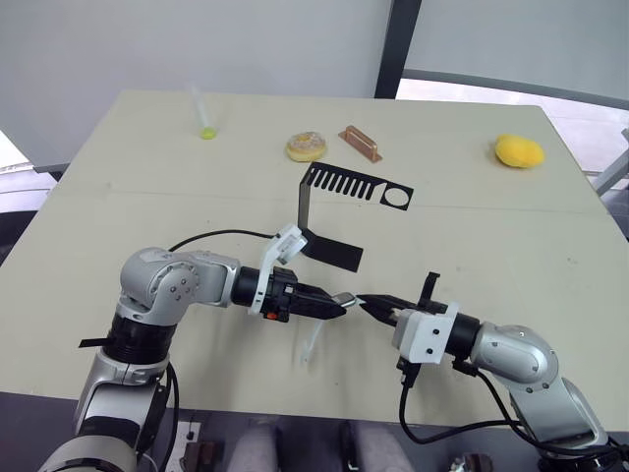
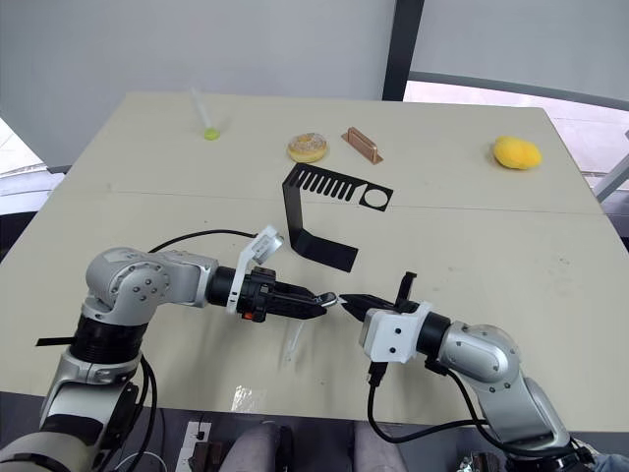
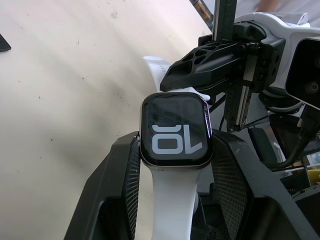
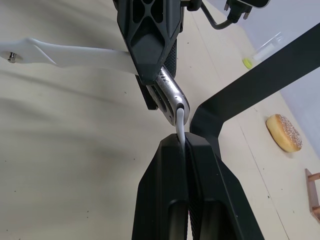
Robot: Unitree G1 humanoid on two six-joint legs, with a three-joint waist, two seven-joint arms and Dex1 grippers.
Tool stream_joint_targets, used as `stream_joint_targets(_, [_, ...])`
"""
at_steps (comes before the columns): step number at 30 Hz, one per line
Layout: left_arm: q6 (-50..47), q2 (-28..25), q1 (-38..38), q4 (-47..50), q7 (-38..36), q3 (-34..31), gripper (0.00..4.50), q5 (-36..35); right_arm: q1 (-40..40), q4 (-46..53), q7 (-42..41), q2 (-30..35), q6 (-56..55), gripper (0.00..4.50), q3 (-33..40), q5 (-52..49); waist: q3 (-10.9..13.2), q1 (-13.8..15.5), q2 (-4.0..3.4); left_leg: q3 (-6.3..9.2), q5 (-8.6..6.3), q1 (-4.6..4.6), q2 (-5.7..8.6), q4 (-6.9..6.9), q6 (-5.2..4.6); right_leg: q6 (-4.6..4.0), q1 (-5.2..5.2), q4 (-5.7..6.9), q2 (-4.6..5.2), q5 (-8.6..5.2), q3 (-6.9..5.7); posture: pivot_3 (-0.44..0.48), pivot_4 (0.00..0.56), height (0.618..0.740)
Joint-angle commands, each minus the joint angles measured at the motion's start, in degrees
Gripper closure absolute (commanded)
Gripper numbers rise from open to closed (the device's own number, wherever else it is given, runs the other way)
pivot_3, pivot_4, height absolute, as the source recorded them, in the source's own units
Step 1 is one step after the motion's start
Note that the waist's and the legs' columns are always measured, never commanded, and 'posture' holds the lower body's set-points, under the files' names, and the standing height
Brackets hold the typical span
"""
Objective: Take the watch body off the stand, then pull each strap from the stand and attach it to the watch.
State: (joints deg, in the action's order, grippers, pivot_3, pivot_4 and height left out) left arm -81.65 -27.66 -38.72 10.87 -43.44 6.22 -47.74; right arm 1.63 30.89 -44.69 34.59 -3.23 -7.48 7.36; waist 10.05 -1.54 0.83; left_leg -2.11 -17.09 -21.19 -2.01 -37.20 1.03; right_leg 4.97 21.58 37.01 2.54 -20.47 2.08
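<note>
Now the left gripper [image 1: 339,305] is clamping its fingers on the watch body [image 3: 175,131], one white strap [image 1: 312,344] hanging below it. Just right, the right gripper [image 1: 371,307] is pinching the second strap [image 4: 180,121] against the watch, near the empty stand [image 1: 339,197].

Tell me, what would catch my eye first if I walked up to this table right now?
Two robot grippers meet over the near part of the table: the left gripper clamps a small watch body with one white strap already hanging from it, while the right gripper pinches a second white strap against the watch's edge. Just behind them stands the empty black stand, with a donut and a yellow fruit further back.
</note>
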Motion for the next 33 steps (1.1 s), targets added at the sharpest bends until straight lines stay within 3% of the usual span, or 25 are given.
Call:
stream_joint_targets(1, [0.5,2.2,-0.7,4.3,-1.6,2.4,2.92,-2.5,1.8,2.1,0.8,-1.3,-0.8,4.5,-2.1,-0.9,0.0,0.0,0.0,0.0,0.0,0.0,0.0,0.0,0.0,0.0,0.0,0.0,0.0,0.0,0.0,0.0,0.15,0.74])
stream_joint_targets(33, [3.4,3.0,-0.7,2.7,3.1,3.4,2.92,3.0,1.0,3.2,0.9,-1.2,-1.5,4.5,-1.2,0.3,0.0,0.0,0.0,0.0,0.0,-0.01,0.0,0.0,0.0,0.0,0.0,0.0,0.0,0.0,0.0,0.0,0.15,0.74])
